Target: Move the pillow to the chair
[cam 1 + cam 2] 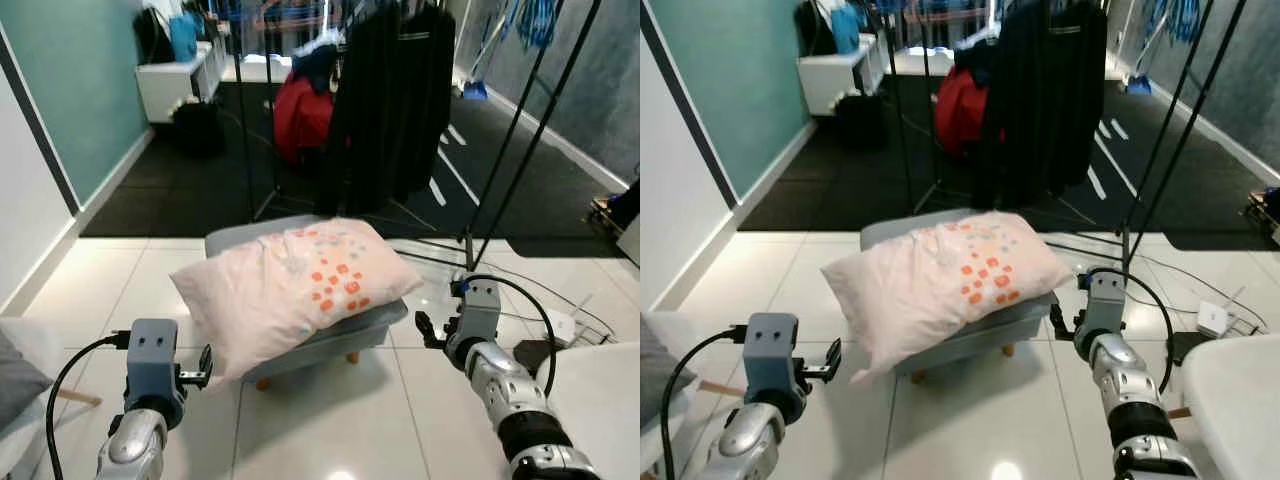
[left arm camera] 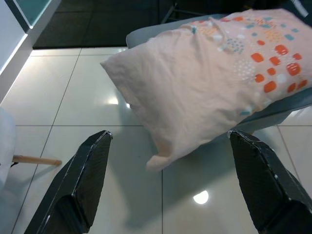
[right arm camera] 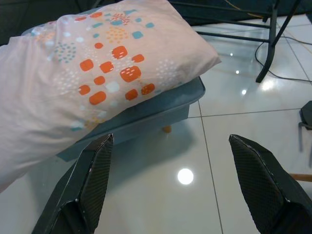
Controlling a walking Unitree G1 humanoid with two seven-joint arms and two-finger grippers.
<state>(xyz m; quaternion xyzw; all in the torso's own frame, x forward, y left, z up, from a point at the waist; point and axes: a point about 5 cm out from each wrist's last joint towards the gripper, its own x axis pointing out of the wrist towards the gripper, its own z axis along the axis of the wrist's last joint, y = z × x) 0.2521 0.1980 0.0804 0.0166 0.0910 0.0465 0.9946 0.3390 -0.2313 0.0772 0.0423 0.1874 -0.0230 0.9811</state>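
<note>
A pale pink pillow point(image 1: 290, 285) with orange and teal squares lies across a low grey-blue cushioned chair point(image 1: 352, 334) on short wooden legs, its left end hanging past the seat edge. My left gripper point(image 2: 169, 135) is open, low and just short of that overhanging corner, touching nothing. At the chair's right side my right gripper point(image 3: 170, 138) is also open, at about seat height, with nothing between its fingers.
A black clothes rack with dark garments point(image 1: 390, 90) and a red bag point(image 1: 300, 115) stands behind the chair on dark carpet. Cables point(image 1: 540, 300) and a white box point(image 1: 560, 325) lie on the tiles at right. White furniture point(image 1: 600, 400) fills the lower right corner.
</note>
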